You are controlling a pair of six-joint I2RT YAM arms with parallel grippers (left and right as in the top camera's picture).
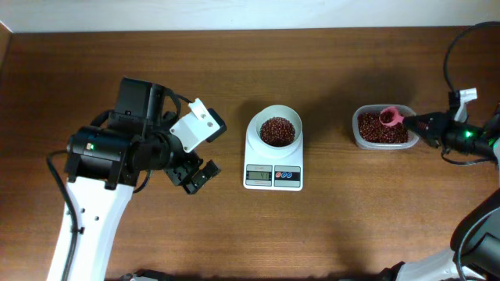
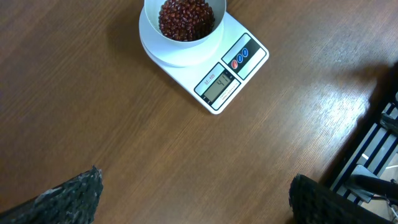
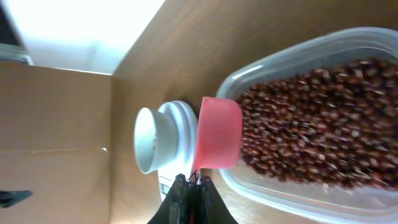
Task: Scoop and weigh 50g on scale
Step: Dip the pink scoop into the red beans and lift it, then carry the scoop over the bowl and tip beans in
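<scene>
The smooth white scale (image 1: 273,160) sat mid-frame on the wood-grain table (image 1: 351,218), its round bowl heaped with small glossy red-brown beans (image 1: 277,130). My left gripper (image 1: 197,176) hung wide open and empty at left. My right gripper (image 1: 412,122) pinched a pink plastic scoop (image 1: 391,117) over the clear rounded tub (image 1: 355,129), upper right.

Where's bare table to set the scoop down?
Bare wood between the scale and the tub, and the near strip in front of both. The far strip behind the scale is free too. Crowded: left of the scale, where the open left tool hangs, and over the tub, where the right tool holds the pink scoop.
</scene>
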